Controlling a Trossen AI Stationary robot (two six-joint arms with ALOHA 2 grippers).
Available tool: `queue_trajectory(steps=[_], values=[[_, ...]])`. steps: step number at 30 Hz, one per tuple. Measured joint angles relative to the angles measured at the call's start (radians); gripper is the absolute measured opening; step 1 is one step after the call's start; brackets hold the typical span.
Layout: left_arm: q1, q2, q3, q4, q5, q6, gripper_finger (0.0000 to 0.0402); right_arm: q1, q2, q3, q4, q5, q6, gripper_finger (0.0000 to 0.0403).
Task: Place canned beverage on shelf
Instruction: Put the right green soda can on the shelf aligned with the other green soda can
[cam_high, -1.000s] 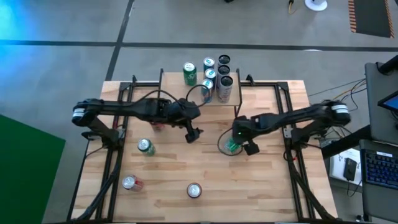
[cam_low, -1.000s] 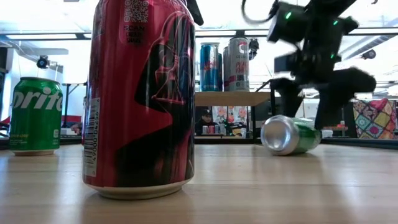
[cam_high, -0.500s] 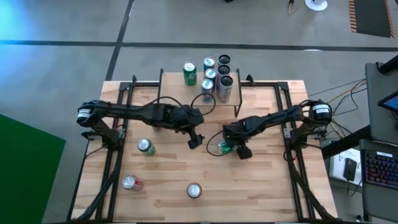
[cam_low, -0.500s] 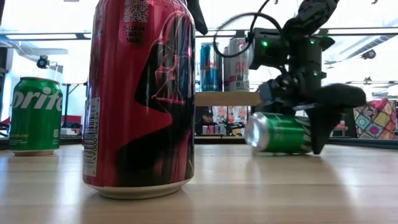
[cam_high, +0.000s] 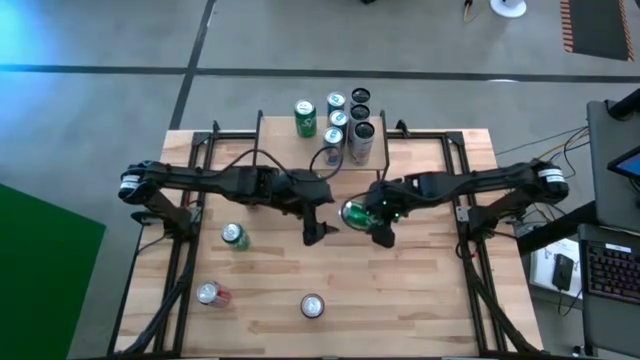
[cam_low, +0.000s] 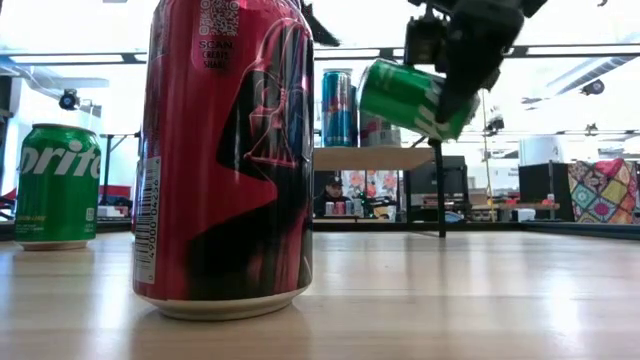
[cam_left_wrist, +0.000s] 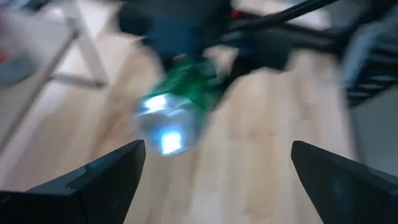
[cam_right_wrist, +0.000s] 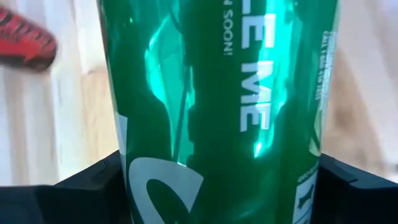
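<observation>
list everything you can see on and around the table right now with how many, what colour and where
Held can: one, green, tilted, lifted off the table in the right gripper.
Cans on the shelf: seven; one green, three blue-topped, two dark-topped, one silver with red print; clustered on the shelf's top.
Shelf: one, light wood on thin black legs, far edge of the table.
Upright cans on the table: four; one green on the left, one red at the near left, one red near the front centre, one red partly under the left arm.
Right gripper: fingers shut on the held can, mid-table.
Left gripper: fingers open, empty, just left of the held can.
</observation>
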Motion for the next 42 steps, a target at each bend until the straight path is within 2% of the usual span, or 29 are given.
queue_trajectory(steps=[2, 4, 11, 17, 21, 24, 31, 37, 42], values=[[0.0, 0.0, 0.0, 0.043, 0.052, 0.029, 0.0389, 0.001, -0.009, 0.019, -0.003, 0.021, 0.014, 0.0294], [0.0, 0.0, 0.0, 0.058, 0.057, 0.074, 0.0389, 0.001, -0.01, 0.045, -0.002, 0.022, 0.025, 0.0295], [0.017, 0.003, 0.0, 0.049, -0.051, 0.181, 0.0389, 0.031, 0.049, 0.151, -0.036, 0.006, -0.006, 0.0296], [0.021, 0.024, 0.001, 0.047, 0.068, 0.169, 0.0389, 0.057, 0.097, 0.24, -0.056, 0.001, -0.023, 0.0296], [0.021, 0.035, 0.001, 0.035, 0.078, 0.149, 0.0388, 0.058, 0.109, 0.284, -0.049, 0.004, -0.023, 0.0297], [0.024, 0.039, 0.001, 0.032, 0.077, 0.136, 0.0372, 0.058, 0.106, 0.302, -0.048, 0.005, -0.022, 0.0297], [0.032, 0.039, 0.001, 0.032, 0.077, 0.142, 0.0287, 0.06, 0.103, 0.316, -0.058, 0.006, -0.033, 0.0297], [0.04, 0.039, 0.001, 0.034, 0.087, 0.144, 0.0286, 0.063, 0.102, 0.315, -0.062, 0.01, 0.005, 0.0311], [0.049, 0.032, 0.001, 0.05, 0.074, 0.128, 0.0305, 0.062, 0.045, 0.323, -0.064, 0.052, 0.049, 0.0336]])
